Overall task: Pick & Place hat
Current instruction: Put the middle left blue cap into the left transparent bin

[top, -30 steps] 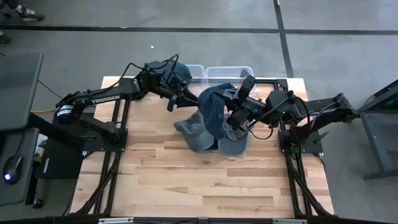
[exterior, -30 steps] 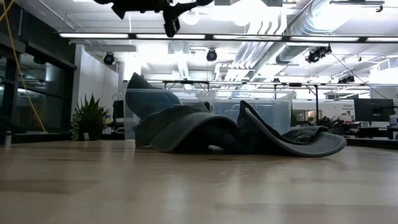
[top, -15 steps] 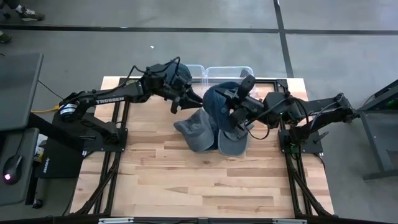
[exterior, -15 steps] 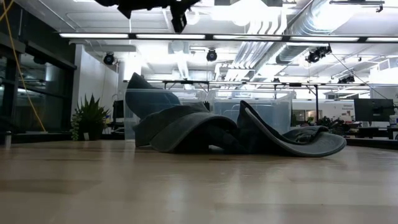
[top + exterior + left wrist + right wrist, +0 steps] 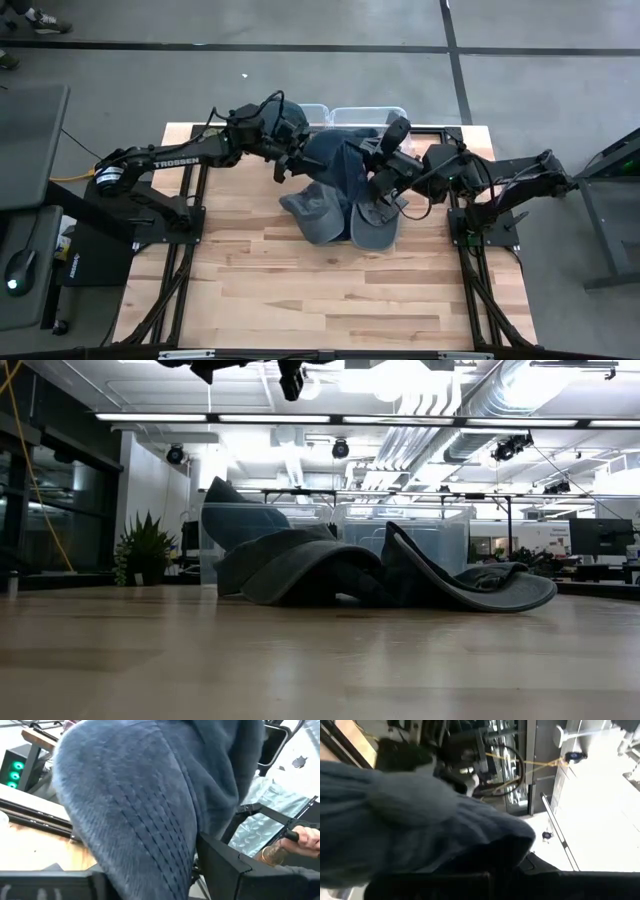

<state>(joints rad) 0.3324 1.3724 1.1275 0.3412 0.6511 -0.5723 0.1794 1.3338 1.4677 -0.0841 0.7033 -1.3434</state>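
Note:
A blue hat [image 5: 330, 160] hangs in the air over the far middle of the table, between my two grippers. My right gripper [image 5: 378, 172] is shut on it from the right. My left gripper [image 5: 290, 160] is open at the hat's left side. In the left wrist view the stitched brim [image 5: 140, 810] fills the picture and runs down between the two fingers [image 5: 235, 865]. In the low view only my left gripper [image 5: 291, 380] shows, high above the table; the held hat is out of that picture. My right gripper holds the blue hat by its right side [image 5: 362, 168], slanting in from the table's right. The hat is lifted clear of the table. In the right wrist view the cloth [image 5: 395, 830] covers the fingers, so which part they have is hidden. My left gripper: whether its fingers touch the brim cannot be told.
Two more hats lie on the table under the held one, a grey-blue one [image 5: 312, 212] and one with its brim toward the near edge [image 5: 375, 228]. Two clear bins [image 5: 315, 112] [image 5: 372, 114] stand at the far edge. Bare wood [image 5: 330, 290] lies toward the near edge.
My right gripper has barely moved and still holds the blue hat near my left gripper. My left gripper has moved a little right and upward. The two hats on the table have stayed where they were.

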